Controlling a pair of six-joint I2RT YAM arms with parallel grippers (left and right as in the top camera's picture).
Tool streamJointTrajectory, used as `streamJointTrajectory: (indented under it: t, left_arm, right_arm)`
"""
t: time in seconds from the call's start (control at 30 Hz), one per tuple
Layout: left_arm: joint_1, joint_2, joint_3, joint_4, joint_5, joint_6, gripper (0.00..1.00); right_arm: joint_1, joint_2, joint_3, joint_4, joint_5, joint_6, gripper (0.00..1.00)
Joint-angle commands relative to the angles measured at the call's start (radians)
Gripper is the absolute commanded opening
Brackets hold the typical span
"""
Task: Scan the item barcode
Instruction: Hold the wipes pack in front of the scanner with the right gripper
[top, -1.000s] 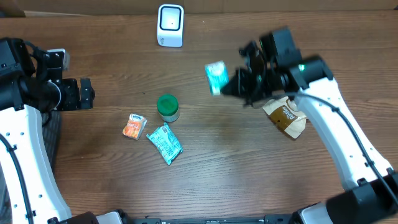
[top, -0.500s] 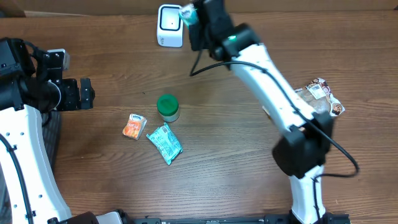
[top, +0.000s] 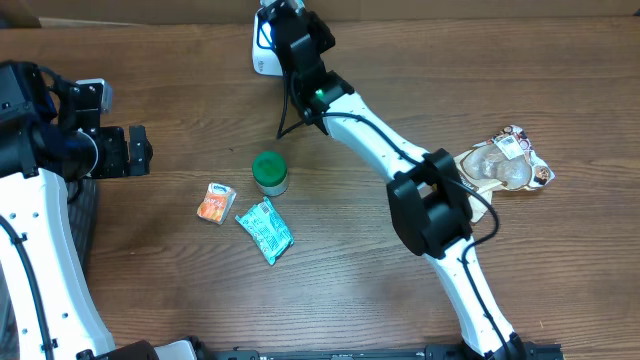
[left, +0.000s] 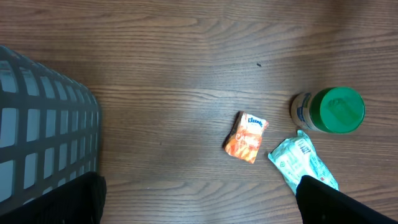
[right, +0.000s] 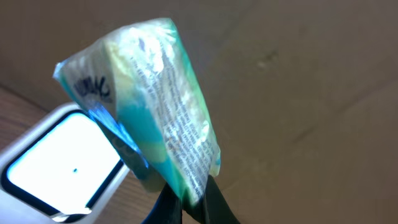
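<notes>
one teal packet: pinched at its lower corner, raised just beside the white scanner at the far edge of the bench.
right pincer: pressed together on the teal packet.
left pincer: spread wide at the bench's left side, well apart from it.

My right arm stretches to the table's far edge, its gripper above the white scanner. Near the middle sit a green-lidded jar, an orange tissue pack and a teal pouch. A crinkled bag lies well apart on the right.
</notes>
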Motion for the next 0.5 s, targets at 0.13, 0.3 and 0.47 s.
streamJointTrajectory:
  t: [0.13, 0.3, 0.47]
  left_arm:
    - [0.004, 0.003, 0.01, 0.001, -0.003, 0.025, 1.0]
    - [0.004, 0.003, 0.01, 0.001, -0.003, 0.026, 1.0]
    - [0.004, 0.003, 0.01, 0.002, -0.003, 0.026, 1.0]
  right_arm:
    - [0.0, 0.076, 0.022, 0.061, -0.015, -0.288, 0.04]
    - [0.002, 0.076, 0.022, 0.063, -0.008, -0.289, 0.04]
    - [0.006, 0.071, 0.022, 0.056, 0.023, -0.288, 0.04]
